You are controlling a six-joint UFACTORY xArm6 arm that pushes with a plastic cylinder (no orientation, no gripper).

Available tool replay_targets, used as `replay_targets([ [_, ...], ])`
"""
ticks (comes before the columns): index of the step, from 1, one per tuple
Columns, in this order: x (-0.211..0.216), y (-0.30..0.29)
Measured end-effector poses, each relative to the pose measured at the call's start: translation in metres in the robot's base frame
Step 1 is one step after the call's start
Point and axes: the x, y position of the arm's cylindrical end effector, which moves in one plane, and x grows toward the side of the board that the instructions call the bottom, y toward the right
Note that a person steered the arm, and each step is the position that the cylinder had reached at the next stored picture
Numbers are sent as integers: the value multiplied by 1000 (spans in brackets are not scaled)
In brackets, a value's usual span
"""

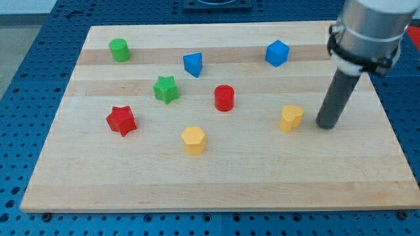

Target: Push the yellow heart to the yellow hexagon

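Note:
The yellow heart lies on the wooden board at the view's right of centre. The yellow hexagon lies lower and to the view's left of it, near the board's middle bottom. My tip rests on the board just to the view's right of the yellow heart, a small gap apart from it. The dark rod rises from the tip up to the grey arm at the view's top right.
A red cylinder, a green star, a red star, a blue triangular block, a blue block and a green cylinder stand on the wooden board.

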Motion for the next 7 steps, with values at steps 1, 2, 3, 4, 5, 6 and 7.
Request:
replay_targets([
  [1,18,-29],
  [2,9,8],
  [3,-6,18],
  [4,-17,6],
  [5,-20,-24],
  [6,-20,-34],
  [7,-25,-25],
])
